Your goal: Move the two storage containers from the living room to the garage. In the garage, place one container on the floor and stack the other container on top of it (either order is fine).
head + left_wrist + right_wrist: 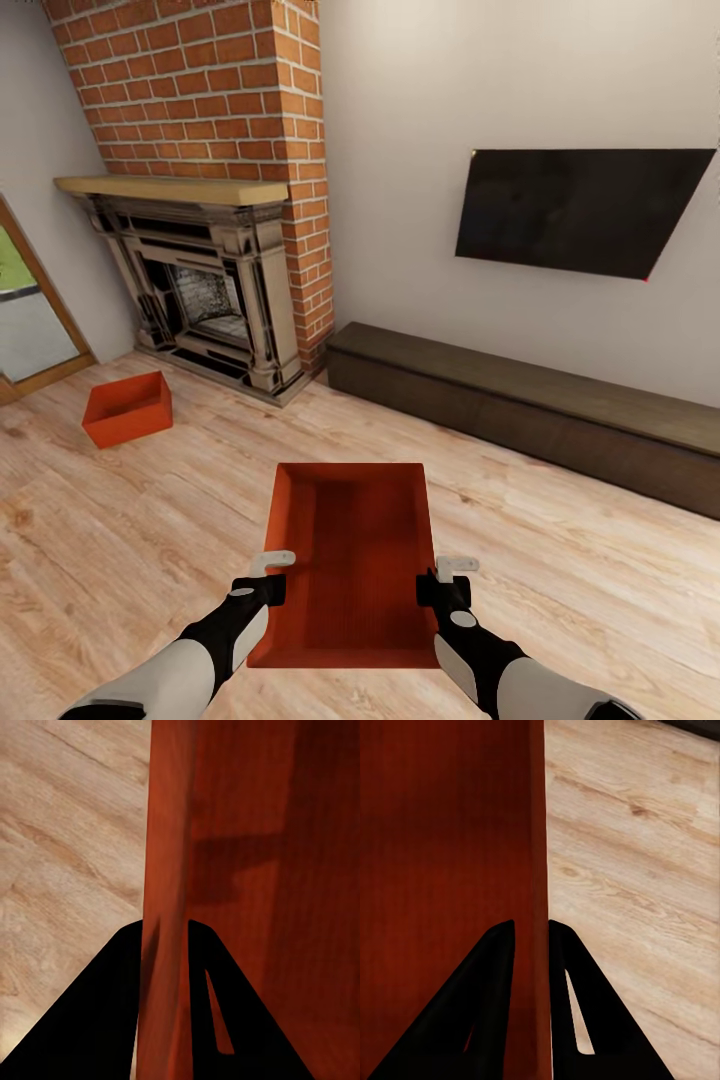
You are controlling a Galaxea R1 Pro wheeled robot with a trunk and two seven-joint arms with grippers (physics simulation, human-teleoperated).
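Observation:
An orange-red open-top storage container (352, 560) hangs in front of me above the light wood plank floor of the living room. My left gripper (270, 577) is shut on its left wall (166, 870), one black finger on each side. On the opposite wall (538, 855) my right gripper (440, 580) is shut the same way. A second identical container (126, 407) sits on the planks at the left, in front of the fireplace.
A red brick chimney (220, 90) rises over the ornate dark fireplace (205, 290). A long low dark-brown bench (530, 405) runs along the white wall under a black TV (580, 208). A glass door (25, 310) shows at far left.

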